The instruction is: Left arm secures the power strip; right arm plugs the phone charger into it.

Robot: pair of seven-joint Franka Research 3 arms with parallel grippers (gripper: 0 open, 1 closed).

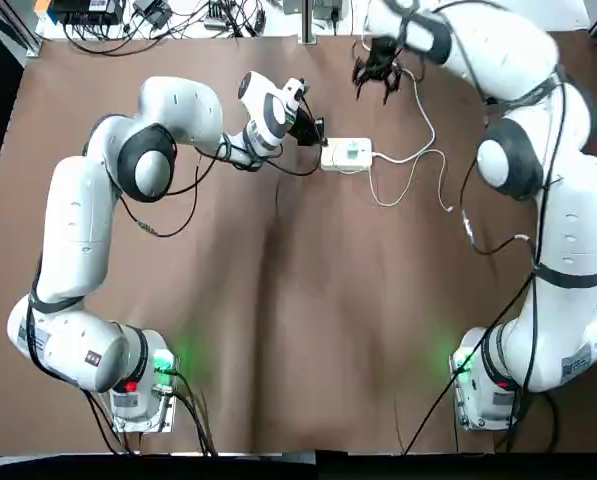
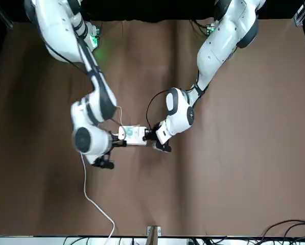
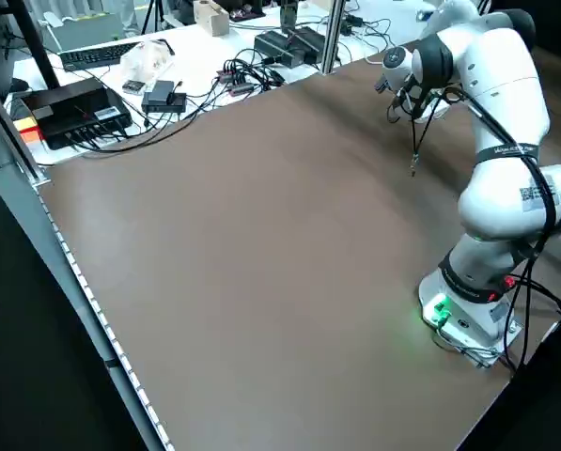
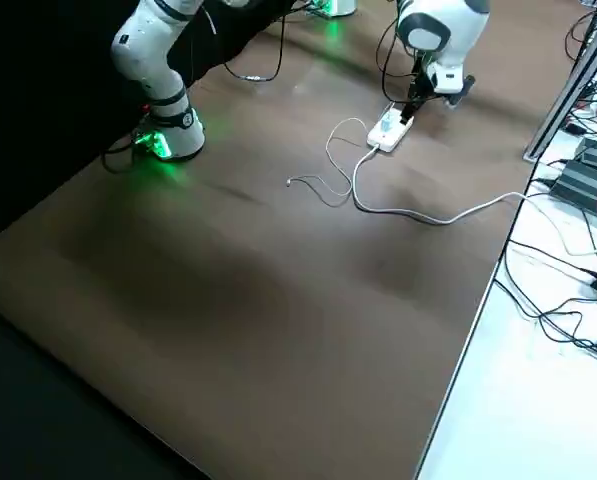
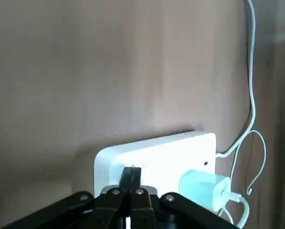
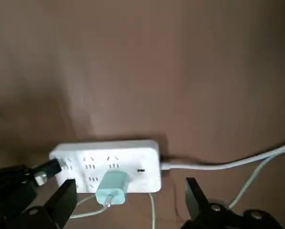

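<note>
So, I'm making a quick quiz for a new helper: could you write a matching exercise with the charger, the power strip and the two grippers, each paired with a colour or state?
Things:
1. charger
2. power strip
3. left gripper
4. right gripper

Colours and states:
A. jaws spread apart
B. white, lying on the table
C. jaws together, at one end of the power strip
D. teal

Right pairs: 1-D, 2-B, 3-C, 4-A
</note>
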